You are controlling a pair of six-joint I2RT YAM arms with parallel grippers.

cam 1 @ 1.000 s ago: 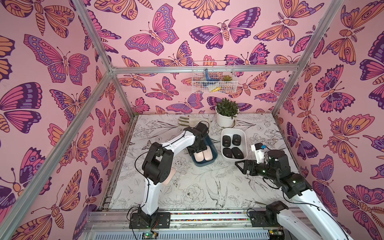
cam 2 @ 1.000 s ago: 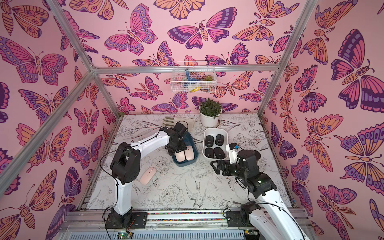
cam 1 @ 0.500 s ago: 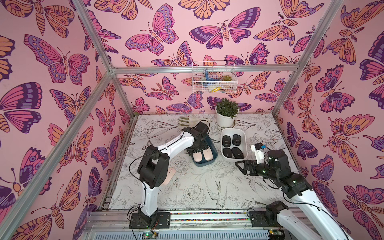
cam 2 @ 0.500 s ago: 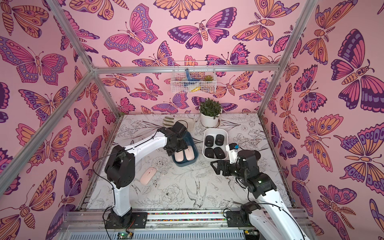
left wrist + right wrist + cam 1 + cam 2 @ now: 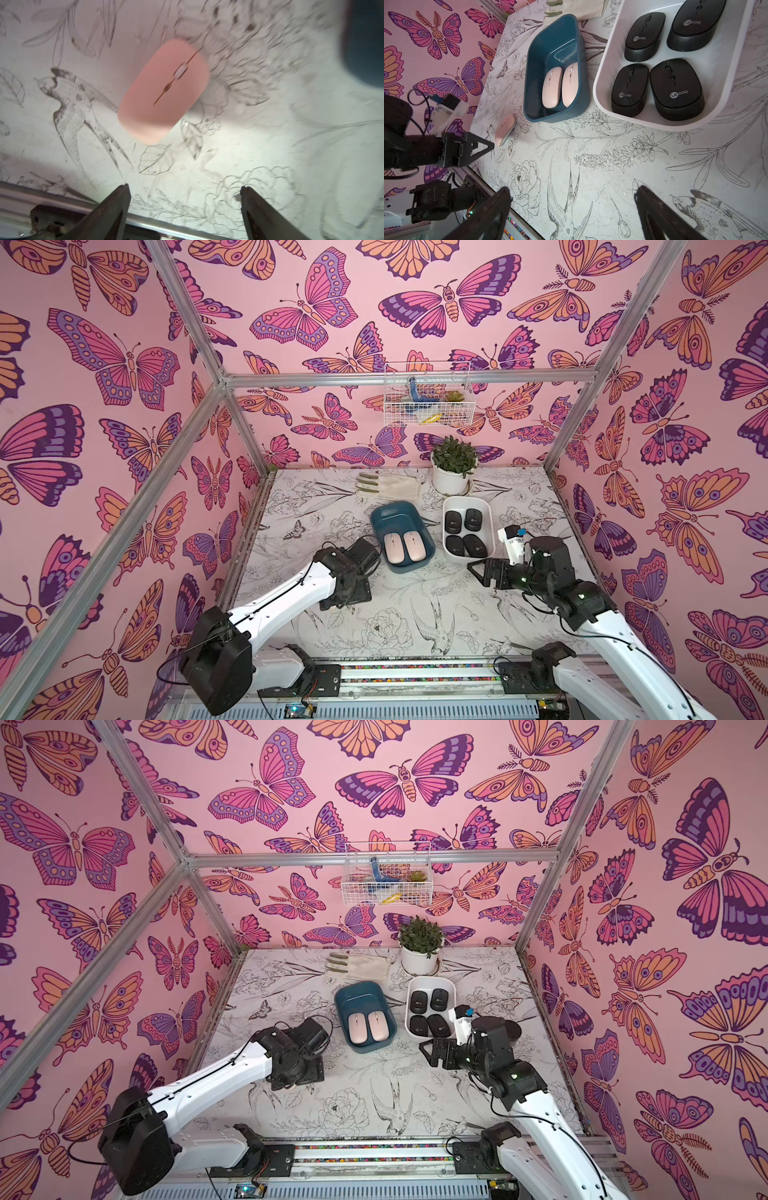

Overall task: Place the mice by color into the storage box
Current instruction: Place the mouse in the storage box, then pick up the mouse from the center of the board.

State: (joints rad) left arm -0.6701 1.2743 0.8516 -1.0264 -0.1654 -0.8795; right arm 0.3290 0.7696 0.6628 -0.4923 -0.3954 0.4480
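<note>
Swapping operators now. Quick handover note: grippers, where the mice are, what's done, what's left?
Left gripper: open, empty, above the last pink mouse, not touching it.
Right gripper: open, empty, over bare table near the white bin.
Done: two pink mice side by side in the blue bin; four black mice in the white bin.
Left: the last pink mouse lies on the table beside the blue bin; it goes in with the pink pair.

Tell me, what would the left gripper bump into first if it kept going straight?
Probably the pink mouse lying loose on the table. The left gripper has its fingers open and points toward it, with nothing between. Depth is hard to judge.
</note>
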